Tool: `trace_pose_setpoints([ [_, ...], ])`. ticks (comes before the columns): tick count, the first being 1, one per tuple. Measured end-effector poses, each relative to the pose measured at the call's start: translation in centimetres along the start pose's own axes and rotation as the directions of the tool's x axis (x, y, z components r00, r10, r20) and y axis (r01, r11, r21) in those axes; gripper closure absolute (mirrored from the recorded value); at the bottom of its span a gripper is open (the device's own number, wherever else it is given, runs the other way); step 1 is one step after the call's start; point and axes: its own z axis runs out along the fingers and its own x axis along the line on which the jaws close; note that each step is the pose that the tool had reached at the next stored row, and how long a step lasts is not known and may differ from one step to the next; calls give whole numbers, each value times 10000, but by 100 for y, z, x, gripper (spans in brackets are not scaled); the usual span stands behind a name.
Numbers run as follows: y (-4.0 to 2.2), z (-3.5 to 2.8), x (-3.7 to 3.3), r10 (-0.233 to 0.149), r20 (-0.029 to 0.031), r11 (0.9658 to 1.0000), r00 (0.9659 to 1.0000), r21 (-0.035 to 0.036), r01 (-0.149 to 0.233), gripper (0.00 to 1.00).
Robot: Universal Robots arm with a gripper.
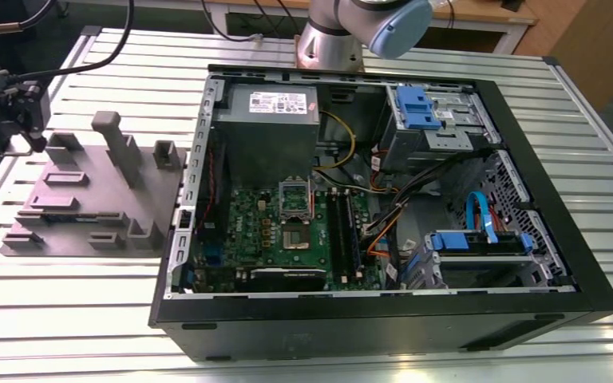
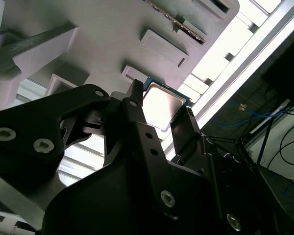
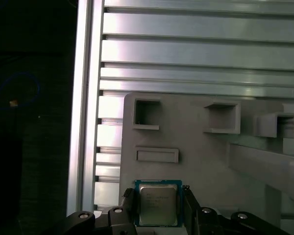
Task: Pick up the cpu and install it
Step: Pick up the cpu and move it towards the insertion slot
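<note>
**Desk:** Where is the cpu right now?

**Operator:** The cpu (image 3: 158, 203) is held in the air, metal lid up, above one edge of the grey plastic block (image 3: 201, 161), just beside a shallow rectangular recess. In the second wrist view the same chip (image 2: 160, 104) catches the light between the two black jaws.

**Desk:** And the gripper?

**Operator:** My gripper (image 3: 159, 209) looks clamped on the cpu, one jaw against each of two opposite edges. I judge that from how tightly they frame it in both wrist views. The chip is clear of the block's surface. In the exterior view the gripper (image 1: 32, 128) hangs over the block's far corner, on the exterior view's left.

**Desk:** So which step?

**Operator:** The pick-up, I'd say; installing is not begun. The open computer case (image 1: 370, 323) sits on the slatted counter (image 1: 73, 319) just beside the block, on the exterior view's right of it. The socket (image 1: 296, 238) on the motherboard (image 1: 245, 219) looks vacant, its frame tipped up.

**Desk:** What does the move from here call for?

**Operator:** A level, straight lift with the hold kept on the edges, and clearance from the block's upright posts (image 1: 115, 144).
</note>
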Motion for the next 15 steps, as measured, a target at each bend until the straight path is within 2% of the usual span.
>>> trace_pose_setpoints([
  [7, 1, -14, 9, 0, 0, 10000, 10000, 0, 0, 53],
  [9, 14, -65, 9, 33, 1, 10000, 10000, 0, -33, 53],
  [15, 15, -77, 9, 39, 2, 10000, 10000, -1, -39, 53],
])
